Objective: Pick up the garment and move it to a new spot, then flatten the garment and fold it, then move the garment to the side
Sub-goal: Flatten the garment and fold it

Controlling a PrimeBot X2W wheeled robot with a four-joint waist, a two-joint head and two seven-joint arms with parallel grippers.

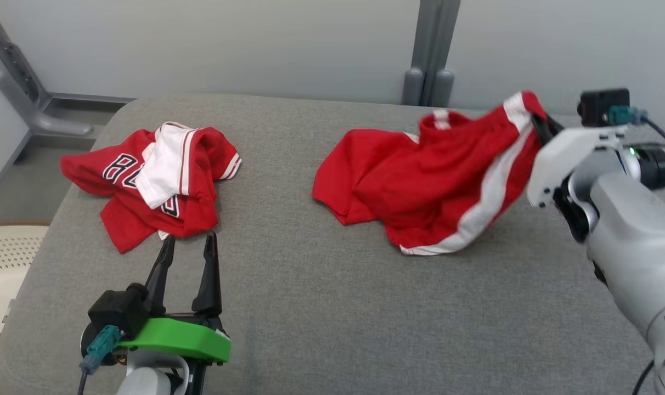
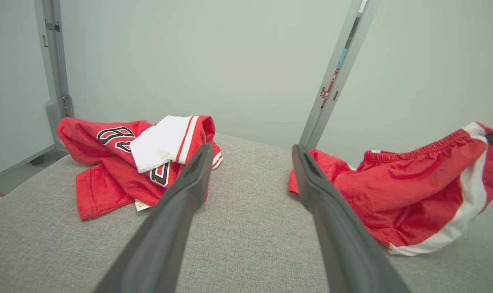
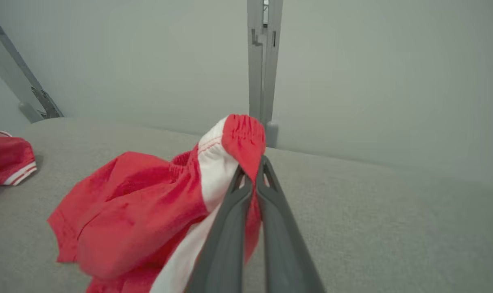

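Note:
The garment, red shorts [image 1: 431, 181] with a white side stripe, lies on the grey padded table [image 1: 321, 307] at the right. My right gripper [image 1: 541, 123] is shut on the elastic waistband [image 3: 242, 138] and holds that end lifted off the surface, while the legs still rest on it. The lifted shorts [image 2: 413, 195] also show in the left wrist view. My left gripper [image 1: 189, 244] stands open at the lower left with nothing between its fingers [image 2: 189, 183], just in front of a crumpled red and white jersey [image 1: 157, 181].
The jersey [image 2: 140, 162] with black lettering lies at the table's left, its sleeve [image 3: 8, 160] at the right wrist view's left edge. A pale perforated basket [image 1: 3, 263] sits beyond the left table edge. Grey posts [image 1: 431, 49] and a wall stand behind.

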